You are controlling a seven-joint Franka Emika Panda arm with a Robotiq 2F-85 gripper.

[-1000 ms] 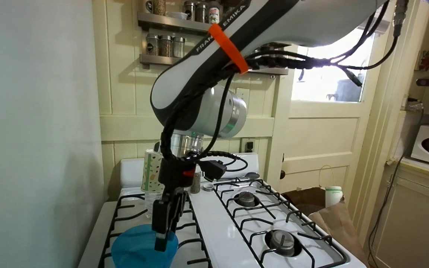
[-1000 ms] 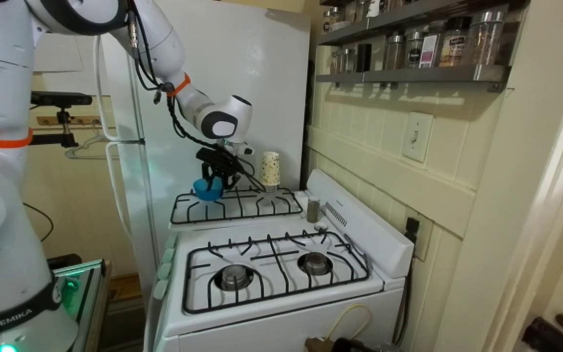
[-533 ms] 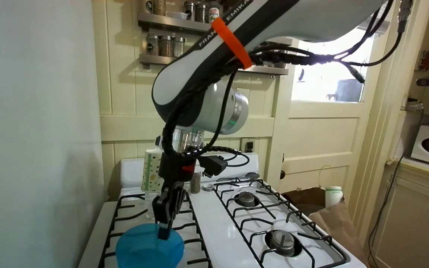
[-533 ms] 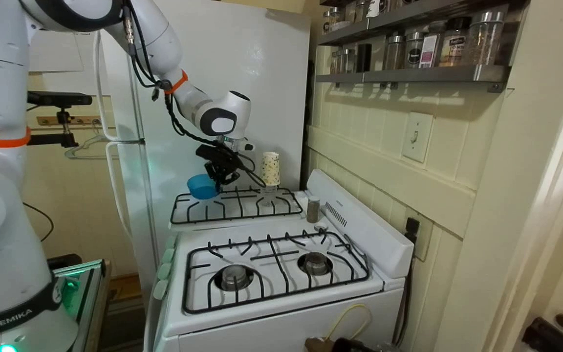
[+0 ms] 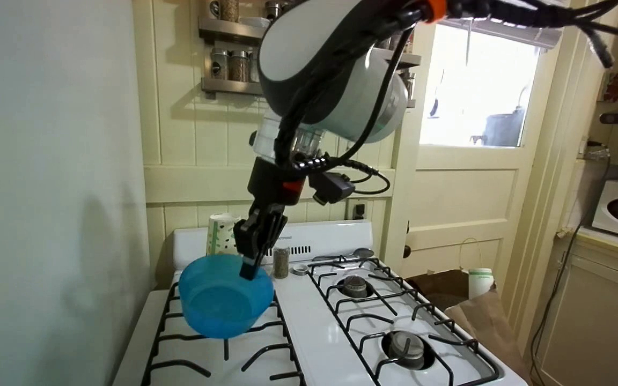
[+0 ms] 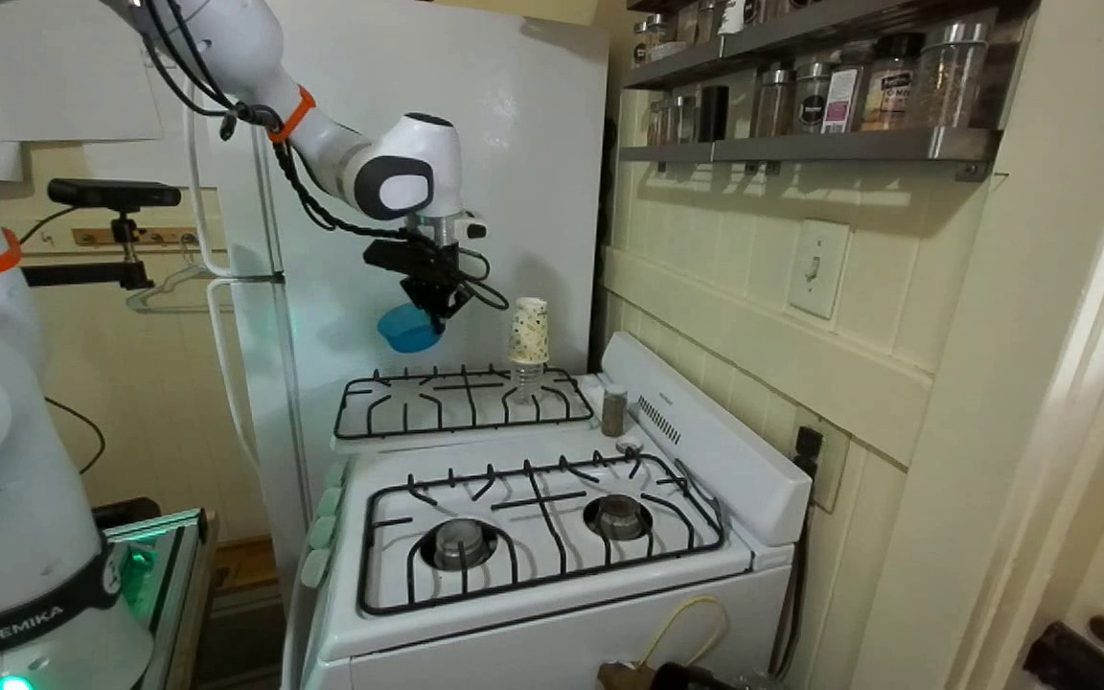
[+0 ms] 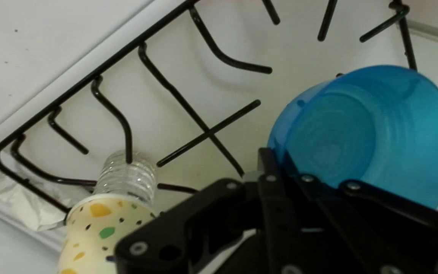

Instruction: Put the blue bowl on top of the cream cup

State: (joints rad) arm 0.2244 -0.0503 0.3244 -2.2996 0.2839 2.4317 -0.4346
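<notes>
The blue bowl (image 5: 218,308) hangs in the air above the fridge-side stove grate, open side up and somewhat tilted; it also shows in an exterior view (image 6: 406,331) and the wrist view (image 7: 405,152). My gripper (image 7: 280,158) is shut on the bowl's rim, one finger inside and one outside; it also shows in both exterior views (image 5: 250,268) (image 6: 438,321). The cream cup (image 6: 530,331), speckled, stands wide end down on a clear ribbed piece (image 6: 527,381). The bowl is apart from the cup, toward the stove's front. In an exterior view the bowl hides the cup's lower part (image 5: 224,233).
Black grates (image 6: 466,431) cover the white stove. A metal-topped shaker (image 6: 613,410) stands near the stove's back panel (image 6: 705,441). The fridge (image 6: 542,192) rises behind the cup. Shelves with jars (image 6: 849,146) hang above. Crumpled white paper (image 7: 21,201) lies near the cup.
The bowl was low at the grate with the gripper at its rim. It has risen well above the grate with the gripper and swung a little. The cup has not moved.
</notes>
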